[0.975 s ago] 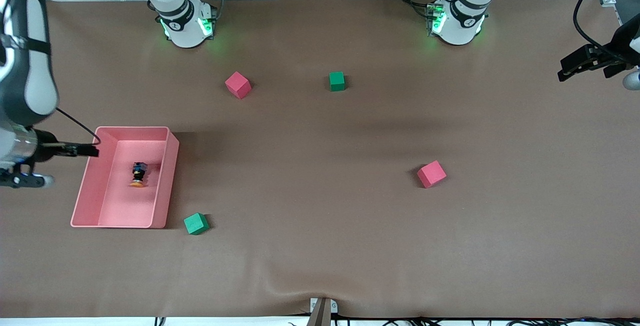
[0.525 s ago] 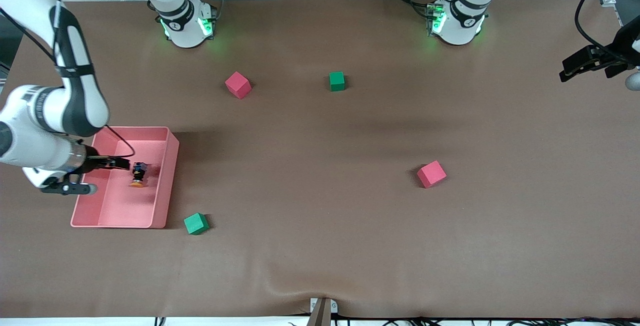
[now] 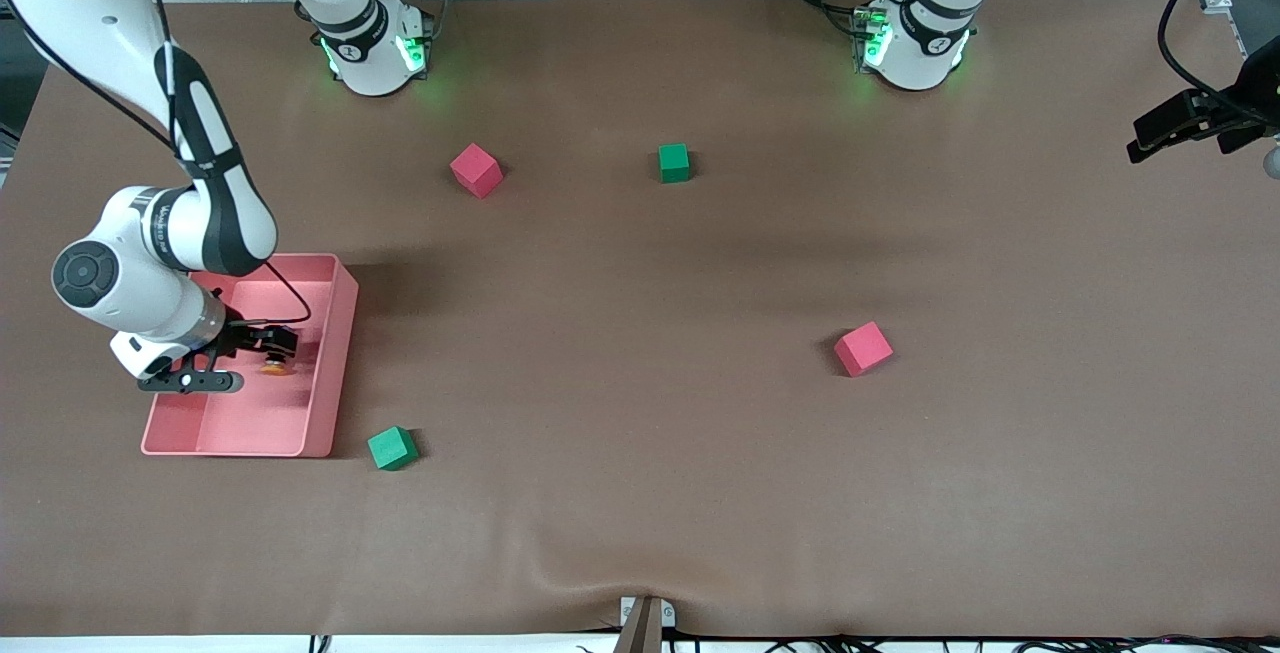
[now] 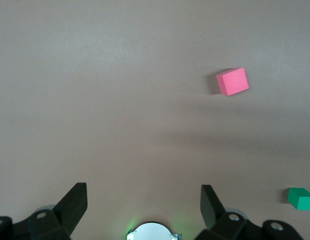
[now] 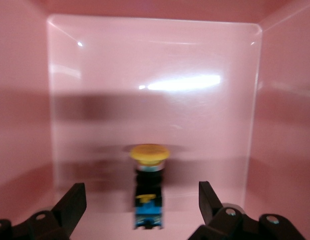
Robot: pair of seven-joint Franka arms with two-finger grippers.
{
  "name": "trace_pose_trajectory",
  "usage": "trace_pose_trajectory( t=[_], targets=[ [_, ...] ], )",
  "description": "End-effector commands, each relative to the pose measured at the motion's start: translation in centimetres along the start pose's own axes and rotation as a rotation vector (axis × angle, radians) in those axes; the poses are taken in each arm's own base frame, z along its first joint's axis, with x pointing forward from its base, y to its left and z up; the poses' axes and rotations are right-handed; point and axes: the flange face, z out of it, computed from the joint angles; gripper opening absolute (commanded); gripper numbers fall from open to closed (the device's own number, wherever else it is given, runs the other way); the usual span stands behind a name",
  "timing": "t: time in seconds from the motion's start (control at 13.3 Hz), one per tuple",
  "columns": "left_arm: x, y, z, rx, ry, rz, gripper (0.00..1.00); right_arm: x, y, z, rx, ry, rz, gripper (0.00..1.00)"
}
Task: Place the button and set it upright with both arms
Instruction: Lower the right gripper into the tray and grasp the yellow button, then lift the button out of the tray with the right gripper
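I hold the right gripper, jaws released, over the push-button lying apparently lengthwise between them; left gripper idles, released.

Robotics lab: two bench-mounted arms, brown-covered table, aluminium framing, cabling along edge.

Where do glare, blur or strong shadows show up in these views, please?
Right wrist view: a bright glare streak on the pink bin's floor, and the button looks soft. Front view: broad soft shadows cross the table. Left wrist view: evenly lit, faint shadow bands.
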Motion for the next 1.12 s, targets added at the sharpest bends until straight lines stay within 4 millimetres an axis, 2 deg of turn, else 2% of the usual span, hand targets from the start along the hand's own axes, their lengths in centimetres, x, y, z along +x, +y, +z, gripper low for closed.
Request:
trace_pose_trajectory(
  t=[0.0,0.22,0.45,0.53,0.6,0.75,0.9,0.97,1.05],
  targets=[
    [-0.6,-0.2,0.0,0.001,0.011,0.012,1.00,-0.6,0.6,2.2,0.000,0.015,-0.059,1.00],
    [-0.8,-0.3,-0.8,0.001,0.022,0.011,1.00,-2.7,0.1,4.2,0.031,-0.034,-0.029,1.00],
    [-1.0,0.9,-3.2,0.009,0.075,0.034,1.00,-2.8,0.4,4.6,0.037,-0.031,-0.014,1.00],
    [-1.0,1.8,-3.5,0.019,0.082,0.053,1.00,-2.7,0.4,5.0,0.034,-0.024,-0.014,1.00],
    [-1.2,1.7,-3.4,0.029,0.074,0.065,1.00,-2.4,0.6,5.2,0.029,-0.009,-0.019,1.00],
    [-1.6,1.3,-2.2,0.043,-0.013,0.075,1.00,-1.5,0.9,5.4,0.025,0.004,-0.020,0.55],
    [-2.4,1.9,-2.2,0.046,-0.055,0.098,1.00,-1.4,0.7,5.4,0.025,0.006,-0.025,0.21],
    [-2.9,3.4,-2.6,0.051,-0.047,0.109,1.00,-1.3,0.6,5.0,0.024,0.011,-0.029,0.11],
    [-3.8,4.8,-3.9,0.063,-0.021,0.123,1.00,-1.3,0.6,4.4,0.025,0.013,-0.054,0.05]
  ],
)
